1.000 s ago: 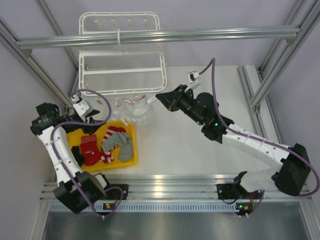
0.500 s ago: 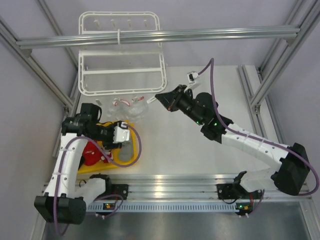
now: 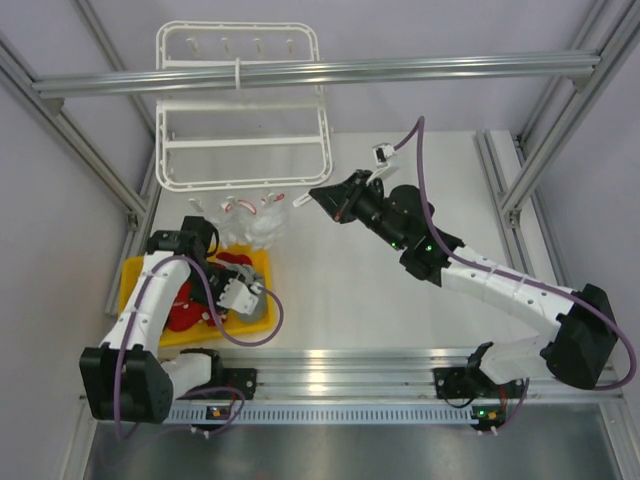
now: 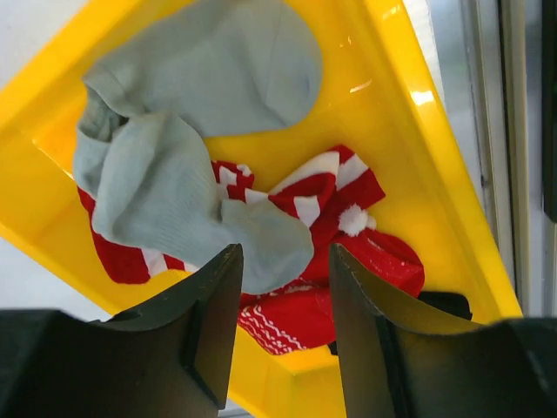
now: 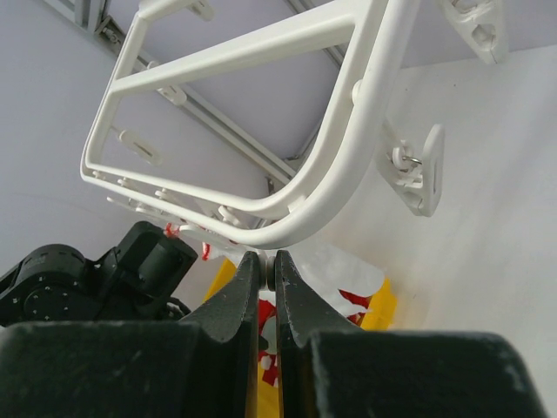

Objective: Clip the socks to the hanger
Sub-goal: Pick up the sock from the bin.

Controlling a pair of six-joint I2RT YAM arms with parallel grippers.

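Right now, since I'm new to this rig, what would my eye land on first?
The bright yellow tray at near left, heaped with grey and red-striped socks, the left gripper open just above them. Then the white hanger hung beyond it, the right gripper shut at its near corner.

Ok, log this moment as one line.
left claw: open above socks in tray | right claw: shut on clip at hanger edge

From my left tool (image 4: pixel 283 261), black fingers parted, I look down on soft grey fabric socks (image 4: pixel 174 192) lying over red white-striped socks (image 4: pixel 348 187) inside a yellow plastic tray (image 4: pixel 418 131).
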